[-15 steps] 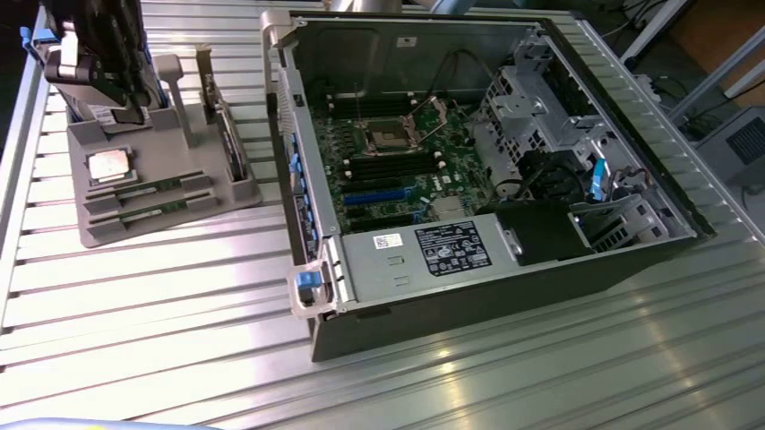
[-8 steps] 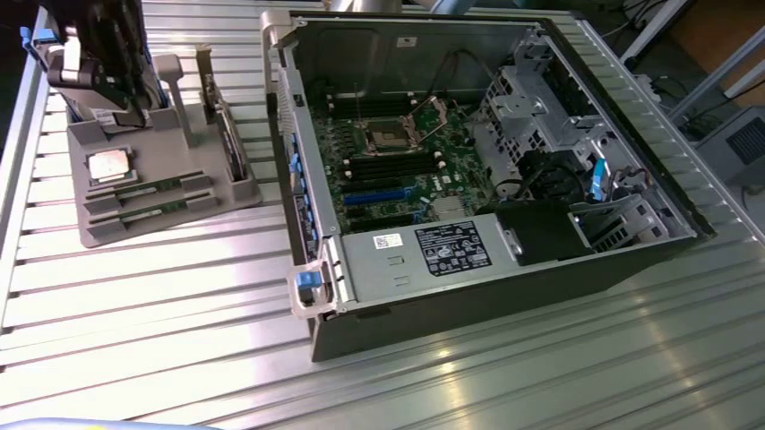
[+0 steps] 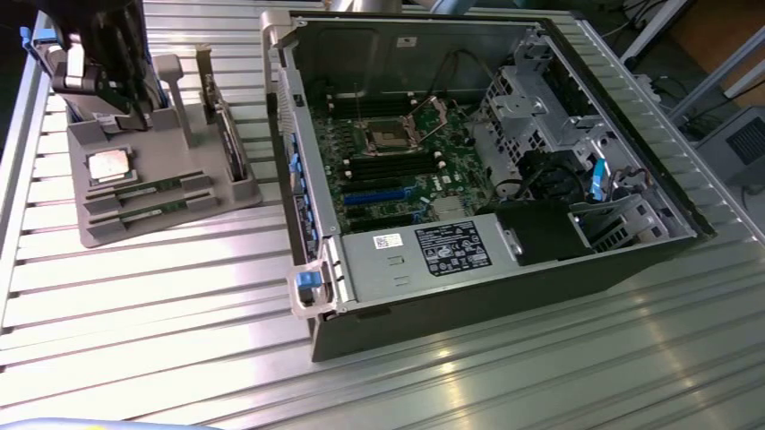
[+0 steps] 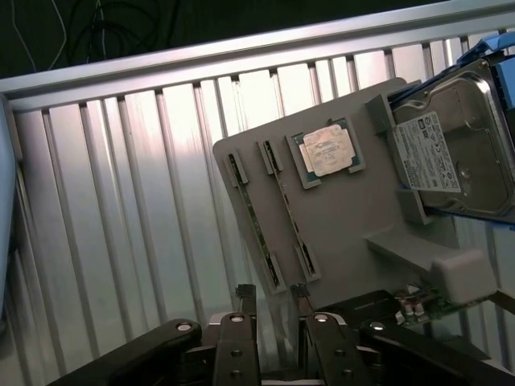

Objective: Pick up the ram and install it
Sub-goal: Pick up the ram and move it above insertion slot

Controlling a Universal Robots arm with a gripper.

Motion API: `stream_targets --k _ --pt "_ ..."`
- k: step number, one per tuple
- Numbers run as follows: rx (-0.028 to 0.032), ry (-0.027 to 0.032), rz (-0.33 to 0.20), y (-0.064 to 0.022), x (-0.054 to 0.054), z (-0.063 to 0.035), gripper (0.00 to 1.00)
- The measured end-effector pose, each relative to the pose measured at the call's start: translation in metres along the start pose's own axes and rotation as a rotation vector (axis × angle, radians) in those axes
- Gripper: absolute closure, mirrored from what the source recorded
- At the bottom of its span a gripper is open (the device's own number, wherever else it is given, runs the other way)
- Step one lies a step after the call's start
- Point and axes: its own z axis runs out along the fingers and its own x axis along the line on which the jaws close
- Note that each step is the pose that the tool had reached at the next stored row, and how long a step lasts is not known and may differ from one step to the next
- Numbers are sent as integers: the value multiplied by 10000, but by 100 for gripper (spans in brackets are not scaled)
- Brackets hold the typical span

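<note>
- The step in hand is the pickup; nothing is grasped yet. The gripper [image 4: 272, 293] has its two fingers apart, with free space between them and no part inside.
- The ram [image 4: 255, 221] lies on its edge in a narrow slot of the grey holder [image 4: 346, 217]. A second stick [image 4: 290, 211] of the same kind sits in the slot just beside it. I cannot tell which of the two is meant.
- In the exterior view the holder stands on the slatted metal table [image 3: 179, 305], at the exterior view's left of the open computer case [image 3: 358, 49] and apart from it.
- On the same holder are the square silver CPU [image 4: 328, 150] near the sticks and the hard drive [image 4: 459, 145] at the far end. Both are not the target.
- In the wrist view the fingertips are near one end of the sticks, above the holder and touching nothing.
- In my judgement the grasp asks for the fingers to close across the thin faces of one stick only, centred on it, without catching the neighbour stick or the slot walls.
- The memory slots [image 3: 389, 167] on the board inside the case look empty, so the install is not begun.
</note>
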Motion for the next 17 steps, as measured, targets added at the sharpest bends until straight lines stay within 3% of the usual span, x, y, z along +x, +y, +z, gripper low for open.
stream_targets --k 17 --pt "0 0 0 -2 0 90 70"
